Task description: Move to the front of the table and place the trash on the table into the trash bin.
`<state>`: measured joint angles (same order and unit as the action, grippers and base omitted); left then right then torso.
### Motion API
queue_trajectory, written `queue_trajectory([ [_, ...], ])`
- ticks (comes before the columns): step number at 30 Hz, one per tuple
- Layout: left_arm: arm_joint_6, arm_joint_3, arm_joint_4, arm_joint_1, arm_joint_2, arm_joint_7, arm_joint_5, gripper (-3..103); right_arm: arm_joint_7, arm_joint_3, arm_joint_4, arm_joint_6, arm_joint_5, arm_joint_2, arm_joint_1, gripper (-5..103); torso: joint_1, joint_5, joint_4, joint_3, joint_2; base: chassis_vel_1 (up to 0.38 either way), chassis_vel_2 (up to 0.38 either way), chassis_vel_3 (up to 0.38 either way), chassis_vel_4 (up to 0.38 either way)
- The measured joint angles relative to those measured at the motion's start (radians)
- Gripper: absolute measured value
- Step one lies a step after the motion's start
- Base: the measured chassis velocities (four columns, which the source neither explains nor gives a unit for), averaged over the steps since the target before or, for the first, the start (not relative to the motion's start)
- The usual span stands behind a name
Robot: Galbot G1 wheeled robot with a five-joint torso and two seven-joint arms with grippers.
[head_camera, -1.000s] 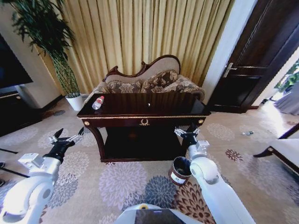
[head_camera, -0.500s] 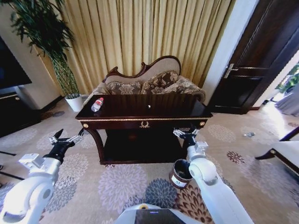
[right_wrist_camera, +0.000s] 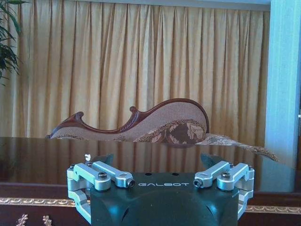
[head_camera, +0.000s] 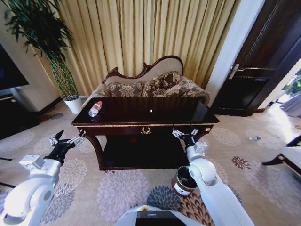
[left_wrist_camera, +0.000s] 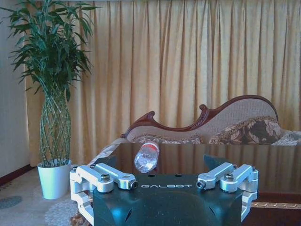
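The table (head_camera: 174, 114), dark and glossy with gold trim, stands straight ahead. A clear bottle (head_camera: 95, 108) with a red cap lies on its far left end, and a tiny white scrap (head_camera: 151, 110) rests mid-top. On the carpet by the table's right front leg stands the trash bin (head_camera: 182, 180). My left gripper (head_camera: 66, 139) hovers open, short of the table's left corner, facing the bottle (left_wrist_camera: 146, 157). My right gripper (head_camera: 184, 133) is open at the front edge near the right corner, level with the tabletop (right_wrist_camera: 37, 155), and the scrap (right_wrist_camera: 87, 156) lies beyond it.
A carved sofa (head_camera: 150, 82) sits right behind the table, before gold curtains. A tall plant in a white pot (head_camera: 74, 103) stands at the back left, a black cabinet (head_camera: 14, 115) at the left, a dark door (head_camera: 263, 61) at the right. A chair leg (head_camera: 275, 161) shows at the right edge.
The camera has come closer to the table, which now looks larger and lower in the picture. Both arms keep the same pose, grippers open.
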<state>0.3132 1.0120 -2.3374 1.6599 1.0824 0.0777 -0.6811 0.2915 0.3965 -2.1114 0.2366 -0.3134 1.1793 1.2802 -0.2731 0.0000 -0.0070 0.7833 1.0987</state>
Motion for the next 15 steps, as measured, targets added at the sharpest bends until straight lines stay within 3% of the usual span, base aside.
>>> queue_trajectory([
  [15, 0.000, 0.010, 0.005, -0.002, -0.003, 0.000, -0.009, 100, 0.000, 0.003, -0.002, 0.012, -0.010, -0.002, -0.017, 100, 0.000, 0.0000, 0.0000, 0.000, 0.000, -0.126, 0.130, 0.124, -0.121],
])
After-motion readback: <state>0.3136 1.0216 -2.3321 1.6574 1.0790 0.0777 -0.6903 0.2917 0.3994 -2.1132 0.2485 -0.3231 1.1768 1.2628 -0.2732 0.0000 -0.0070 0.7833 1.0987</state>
